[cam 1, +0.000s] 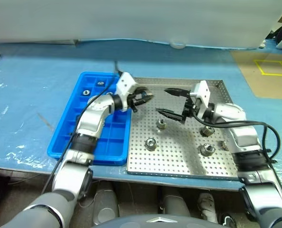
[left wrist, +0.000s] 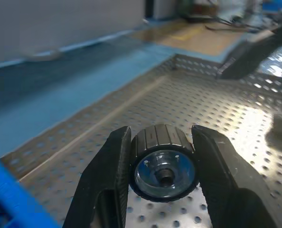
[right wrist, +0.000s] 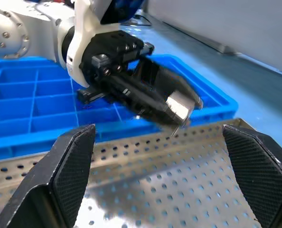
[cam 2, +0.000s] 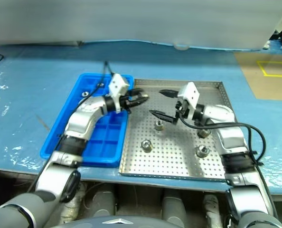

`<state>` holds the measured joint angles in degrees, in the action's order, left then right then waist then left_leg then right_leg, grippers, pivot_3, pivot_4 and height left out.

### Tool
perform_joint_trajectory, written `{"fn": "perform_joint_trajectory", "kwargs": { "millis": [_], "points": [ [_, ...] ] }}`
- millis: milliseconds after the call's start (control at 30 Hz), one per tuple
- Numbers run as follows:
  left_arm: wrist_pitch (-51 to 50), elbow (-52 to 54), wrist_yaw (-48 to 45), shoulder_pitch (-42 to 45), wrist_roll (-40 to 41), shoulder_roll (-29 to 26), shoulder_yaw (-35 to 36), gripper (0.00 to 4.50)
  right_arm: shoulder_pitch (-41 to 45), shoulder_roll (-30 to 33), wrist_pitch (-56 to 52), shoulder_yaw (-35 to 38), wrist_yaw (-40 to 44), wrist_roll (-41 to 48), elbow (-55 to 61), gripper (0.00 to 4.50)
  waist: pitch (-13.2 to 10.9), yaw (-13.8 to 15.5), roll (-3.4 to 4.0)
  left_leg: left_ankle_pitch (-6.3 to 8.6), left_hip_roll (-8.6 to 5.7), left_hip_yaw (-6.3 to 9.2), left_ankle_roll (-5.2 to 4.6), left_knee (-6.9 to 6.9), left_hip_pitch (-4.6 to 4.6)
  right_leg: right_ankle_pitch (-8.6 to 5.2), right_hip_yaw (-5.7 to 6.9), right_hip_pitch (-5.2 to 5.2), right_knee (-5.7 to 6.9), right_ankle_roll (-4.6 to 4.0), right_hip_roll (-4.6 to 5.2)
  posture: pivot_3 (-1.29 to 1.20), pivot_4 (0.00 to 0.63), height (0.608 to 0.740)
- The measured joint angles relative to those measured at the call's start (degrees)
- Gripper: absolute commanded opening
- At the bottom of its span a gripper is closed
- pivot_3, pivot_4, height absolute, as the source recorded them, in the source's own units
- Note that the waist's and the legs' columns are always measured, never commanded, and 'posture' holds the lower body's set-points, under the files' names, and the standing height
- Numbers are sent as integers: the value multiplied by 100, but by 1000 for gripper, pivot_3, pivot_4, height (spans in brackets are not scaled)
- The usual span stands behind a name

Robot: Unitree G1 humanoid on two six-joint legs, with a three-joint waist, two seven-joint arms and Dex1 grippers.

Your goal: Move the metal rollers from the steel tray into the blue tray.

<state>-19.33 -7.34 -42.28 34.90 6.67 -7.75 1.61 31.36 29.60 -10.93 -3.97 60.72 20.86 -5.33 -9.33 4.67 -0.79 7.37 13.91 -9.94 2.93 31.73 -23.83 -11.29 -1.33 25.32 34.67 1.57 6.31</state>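
Observation:
My left gripper (cam 1: 145,98) is shut on one metal roller (left wrist: 164,161) and holds it level above the steel tray's (cam 1: 179,156) back-left corner, beside the blue tray (cam 1: 108,137). The right wrist view shows that roller (right wrist: 181,107) from the front. My right gripper (cam 1: 168,101) stands open and empty, facing the left one over the steel tray. Several metal rollers lie on the perforated floor, among them one (cam 1: 162,124) just below the right fingers, one (cam 1: 151,143) further forward and one (cam 1: 207,149) at the right. Three rollers (cam 1: 86,92) sit in the blue tray's far compartments.
Both trays rest on a table with a blue cover (cam 1: 32,90). A brown cardboard sheet with yellow tape (cam 1: 269,71) lies at the back right. A black cable (cam 1: 269,137) loops off the right arm. The table's front edge runs just below the trays.

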Motion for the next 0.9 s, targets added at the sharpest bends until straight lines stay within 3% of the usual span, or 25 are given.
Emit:
{"fn": "perform_joint_trajectory", "kwargs": {
  "millis": [267, 400, 600, 900],
  "points": [
    [-234, 2095, 1996, -1580, -111, 111, 631, 1637, 1068, -638, 384, -404, 618, -197, -1424, 4500, -4, 400, 1, -1, 5, 30, 1, 0, -35, -3, 37, 6, -9, -5, 2, 414, 150, 740],
    [-332, 2652, 2628, -2186, -312, 50, 770, 1637, 1326, -838, 654, -464, 860, -307, -1943, 4500, -5, 581, 3, -2, 7, 56, 4, 0, -56, -6, 64, 6, -12, -9, 2, 447, 150, 740],
    [-502, 2823, 3050, -2588, -313, 28, 828, 1637, 1373, -1031, 936, -484, 1073, -491, -2364, 4500, -10, 824, 10, -8, 8, 118, 15, 16, -98, -8, 117, 5, -9, -11, 2, 466, 150, 740],
    [-431, 2141, 3056, -2093, -137, -119, 758, 1637, 1370, -1065, 1061, -458, 1147, -552, -2467, 4500, -13, 962, 17, -11, 8, 145, 18, 50, -118, -7, 130, 5, 9, -11, 2, 411, 150, 740]
  ]
}}
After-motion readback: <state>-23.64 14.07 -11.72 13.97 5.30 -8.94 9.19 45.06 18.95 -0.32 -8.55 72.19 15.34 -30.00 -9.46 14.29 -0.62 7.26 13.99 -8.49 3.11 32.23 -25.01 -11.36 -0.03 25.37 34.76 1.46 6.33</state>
